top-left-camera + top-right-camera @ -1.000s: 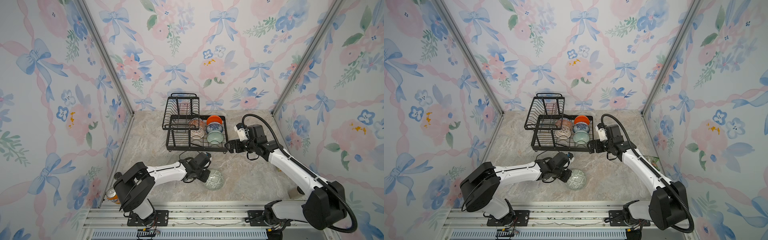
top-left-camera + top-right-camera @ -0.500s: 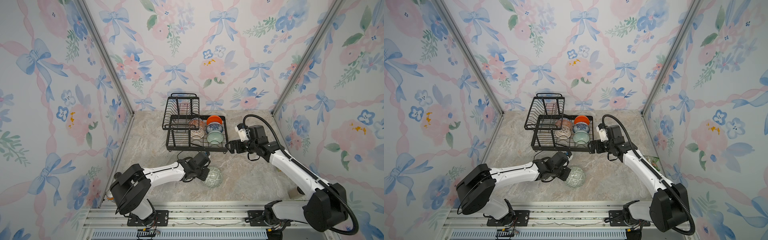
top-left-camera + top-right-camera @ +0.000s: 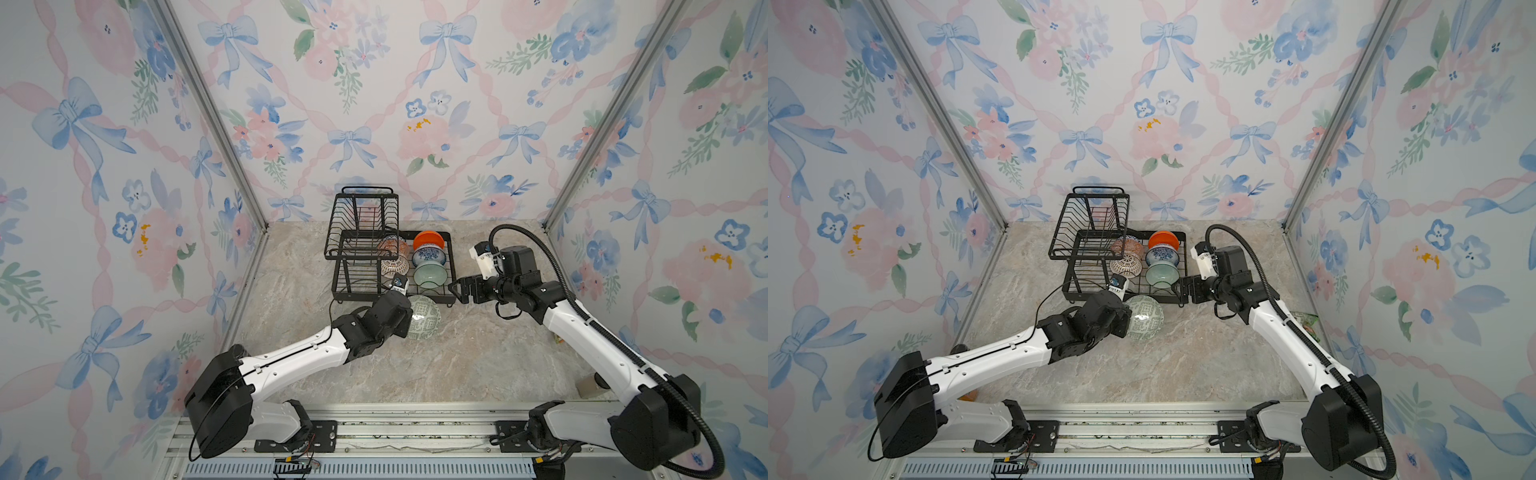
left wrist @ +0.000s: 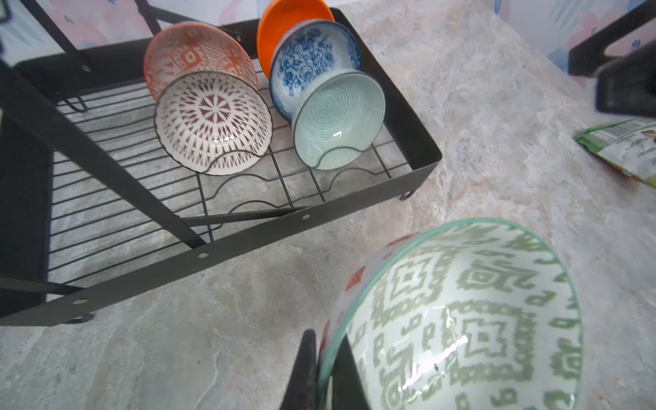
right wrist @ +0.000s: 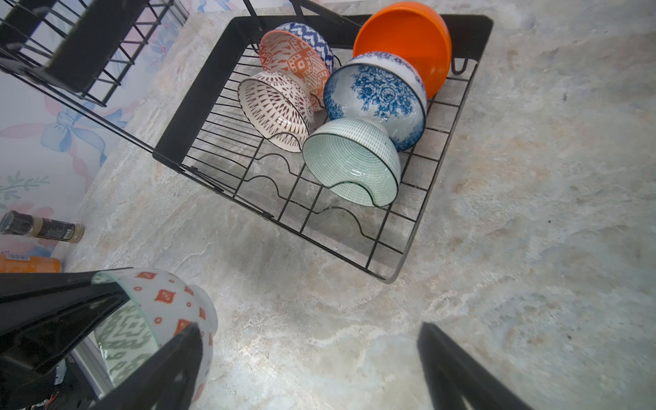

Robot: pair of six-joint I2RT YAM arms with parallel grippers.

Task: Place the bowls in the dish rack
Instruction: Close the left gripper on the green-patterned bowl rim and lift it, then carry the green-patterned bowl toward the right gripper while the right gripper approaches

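1. In both top views: left gripper [image 3: 406, 321] shut on the green bowl's [image 3: 424, 322] rim. Bowl tilted, just before the rack's [image 3: 452, 262] front edge. Right gripper [image 3: 454, 291] wide open, empty, beside the rack's corner.
2. Left wrist: likely the last bowl. Next move: lift over the front wall into a free front slot.
3. Right wrist: marble top [image 5: 497, 248], floral walls [image 5: 53, 135], bottle [image 5: 42, 227] at the edge.
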